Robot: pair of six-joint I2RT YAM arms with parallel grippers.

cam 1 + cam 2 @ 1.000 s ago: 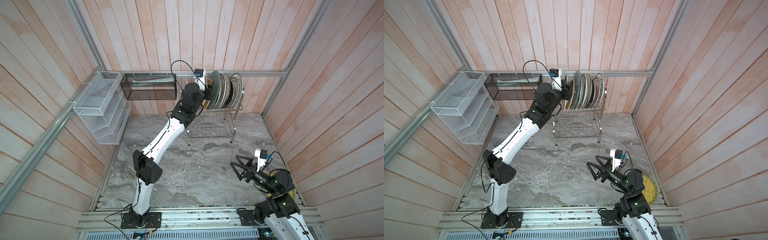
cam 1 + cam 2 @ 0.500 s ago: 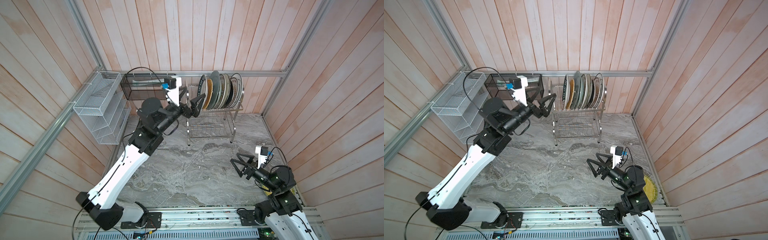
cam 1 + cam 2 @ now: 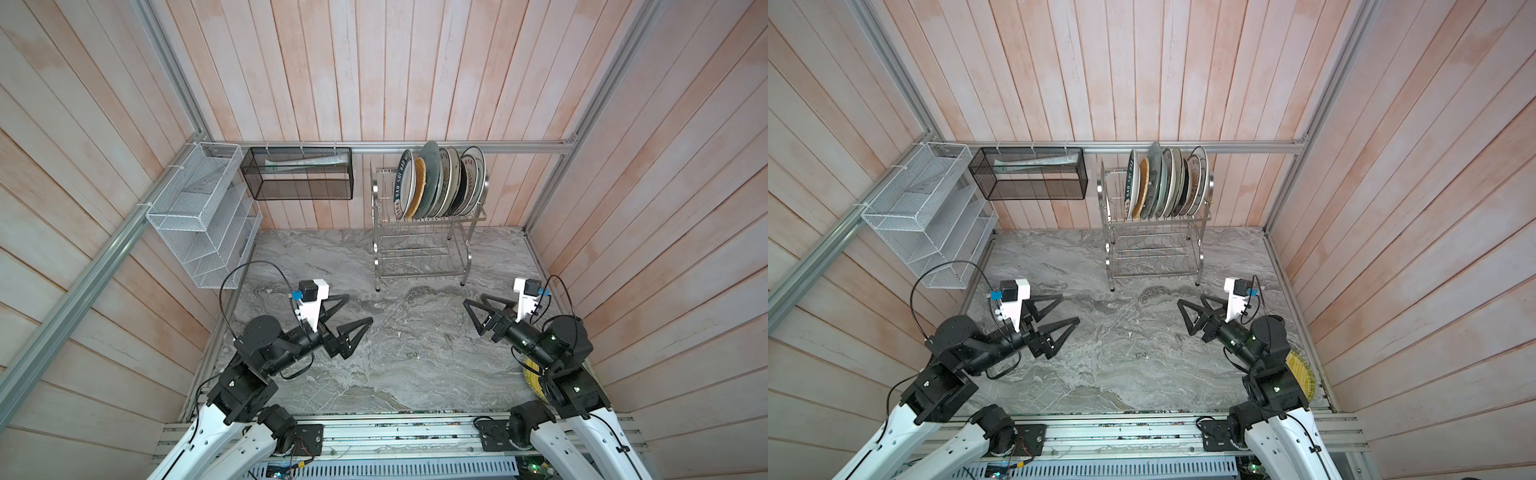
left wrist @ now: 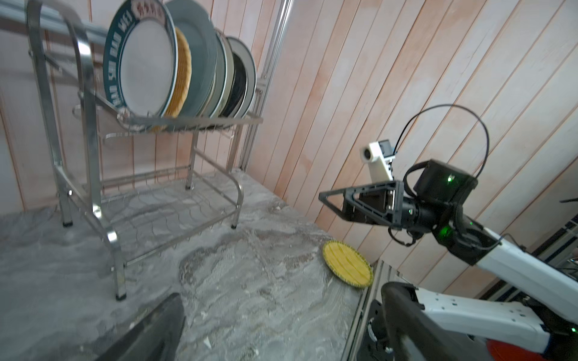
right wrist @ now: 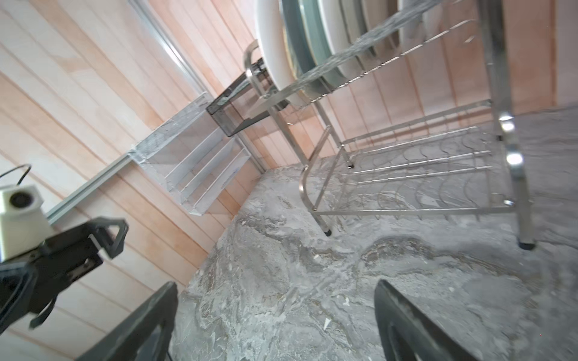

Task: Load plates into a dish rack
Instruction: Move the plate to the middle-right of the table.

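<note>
Stainless-steel dish rack (image 3: 422,274) holds a row of plates (image 3: 440,183) on edge on its upper tier; a yellow woven plate (image 4: 347,264) lies flat at the bench (image 4: 250,297) edge under the right arm (image 3: 573,390). Both the left hand (image 3: 359,308) and right hand (image 3: 473,318) gape empty. Scooping could shove it off.

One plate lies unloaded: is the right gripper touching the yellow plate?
Apart. Left wrist view shows the right gripper hovering well above the yellow plate.

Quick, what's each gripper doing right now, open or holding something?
Left gripper: open, holding nothing.
Right gripper: open, holding nothing.
</note>
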